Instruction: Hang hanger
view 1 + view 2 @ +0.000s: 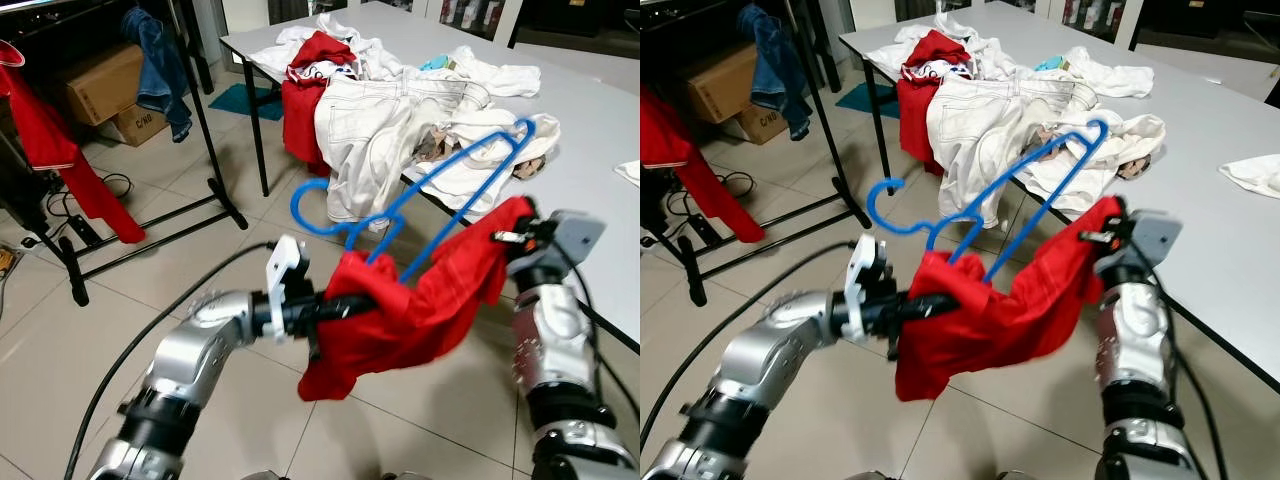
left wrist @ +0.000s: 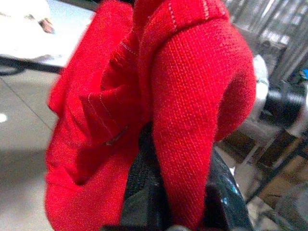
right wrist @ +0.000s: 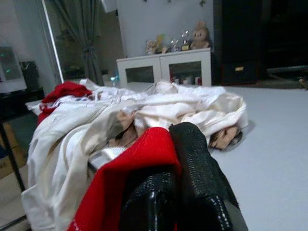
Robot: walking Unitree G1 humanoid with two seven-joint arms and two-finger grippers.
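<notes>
A grey counter [image 1: 600, 110] heaped with white clothes [image 1: 400, 110] is seen from the head, above tiled floor. A red garment [image 1: 420, 300] on a blue hanger [image 1: 420, 190] is stretched between left end effector [image 1: 345, 305] and right end effector [image 1: 510, 238]. In the left wrist view, black fingers [image 2: 144, 192] are closed on red knit. In the right wrist view, the fingers [image 3: 192, 178] are clamped on red cloth.

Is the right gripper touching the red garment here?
Touching. In the right wrist view, the right gripper's black fingers are closed with the red garment pinched between them; the left eye view shows the cloth running to that gripper.

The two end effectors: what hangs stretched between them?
A red garment on a blue hanger, spanning left end effector to right end effector, in both eye views.
</notes>
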